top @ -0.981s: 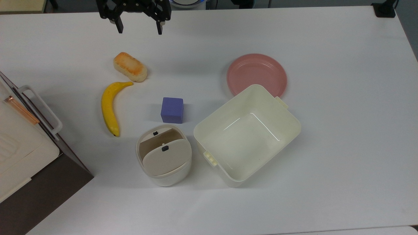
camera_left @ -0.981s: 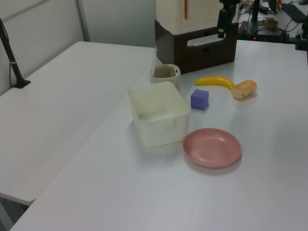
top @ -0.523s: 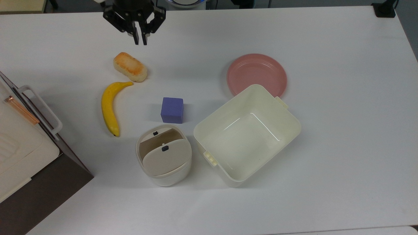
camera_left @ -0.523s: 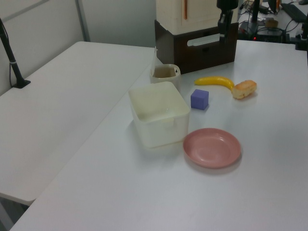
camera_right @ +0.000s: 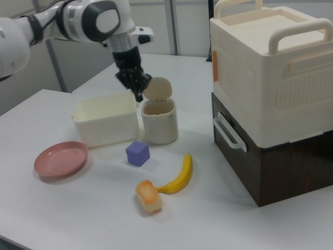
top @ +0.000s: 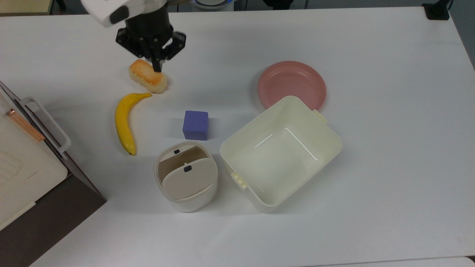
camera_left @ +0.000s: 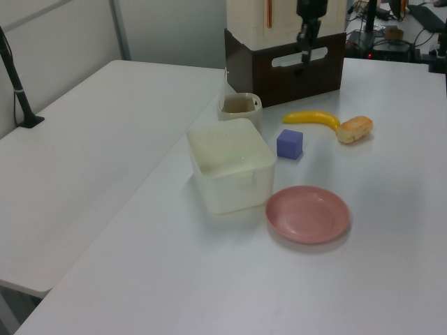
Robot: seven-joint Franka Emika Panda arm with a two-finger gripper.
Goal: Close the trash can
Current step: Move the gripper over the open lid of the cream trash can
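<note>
The trash can [top: 185,200] is a small cream bin standing between the banana and the large tub. Its beige lid [top: 189,181] is tilted up on its hinge, and a black button shows on it. In the right view the lid [camera_right: 157,88] stands raised above the trash can [camera_right: 158,125]. My gripper [top: 157,67] is shut with nothing in it. In the top view it overlaps the bread, well short of the can. The right view puts the gripper [camera_right: 138,95] in the air, just to the right view's left of the raised lid. In the left view the gripper [camera_left: 304,54] hangs up and to the right of the trash can [camera_left: 239,109].
A bread piece [top: 147,77], a banana [top: 124,122] and a purple cube [top: 195,125] lie between my gripper and the can. A lidless cream tub [top: 328,131] stands right beside the can, with a pink plate [top: 291,83] behind it. A cream-and-brown box stack [top: 26,174] fills the top view's left edge.
The gripper's fingers went from wide open to shut. The arm moved down the top view from the table's far edge to over the bread. The trash can and lid stayed put.
</note>
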